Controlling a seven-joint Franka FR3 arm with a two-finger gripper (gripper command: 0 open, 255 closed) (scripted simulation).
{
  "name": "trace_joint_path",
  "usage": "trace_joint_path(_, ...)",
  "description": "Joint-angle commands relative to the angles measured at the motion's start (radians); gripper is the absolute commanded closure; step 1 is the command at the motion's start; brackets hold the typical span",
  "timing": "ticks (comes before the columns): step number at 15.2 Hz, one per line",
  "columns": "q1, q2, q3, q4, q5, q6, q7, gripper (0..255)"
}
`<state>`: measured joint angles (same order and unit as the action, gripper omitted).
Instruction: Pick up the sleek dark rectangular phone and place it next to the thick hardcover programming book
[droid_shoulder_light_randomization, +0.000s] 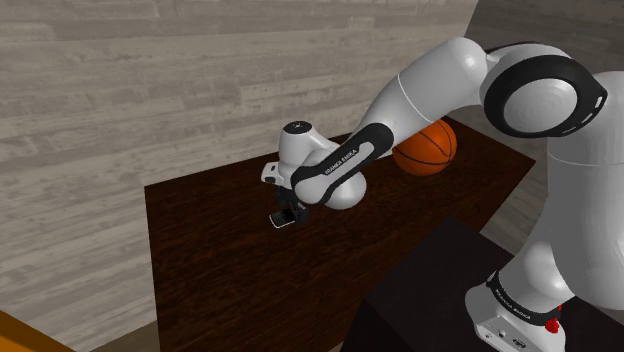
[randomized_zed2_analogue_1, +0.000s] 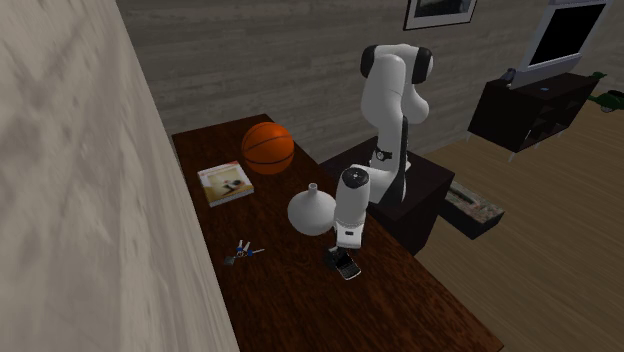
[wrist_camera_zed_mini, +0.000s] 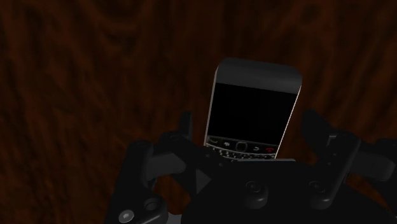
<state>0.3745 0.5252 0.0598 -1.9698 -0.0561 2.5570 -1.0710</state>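
Note:
The dark phone with a small keypad lies flat on the dark wooden table. My black gripper hangs low over it, open; its fingers stand on either side of the phone's keypad end without touching it. The shoulder view has the phone right under the gripper near the table's middle. From the second exterior view, phone and gripper are close to the table's near edge. The book, with a pale cover, lies by the wall, apart from the phone.
A basketball rests at the table's far end beside the book. A white round vase stands just behind my arm. A small bunch of keys lies near the wall. My dark stand adjoins the table.

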Motion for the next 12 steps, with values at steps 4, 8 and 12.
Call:
trace_joint_path(4, 0.0, 0.0, 0.0, 0.0, 0.0, 0.0, 0.0, 255)
trace_joint_path(8, 0.0, 0.001, 0.0, 0.0, 0.0, 0.001, 0.001, 255)
trace_joint_path(12, -0.001, 0.001, 0.0, -0.001, 0.0, 0.002, -0.001, 255)
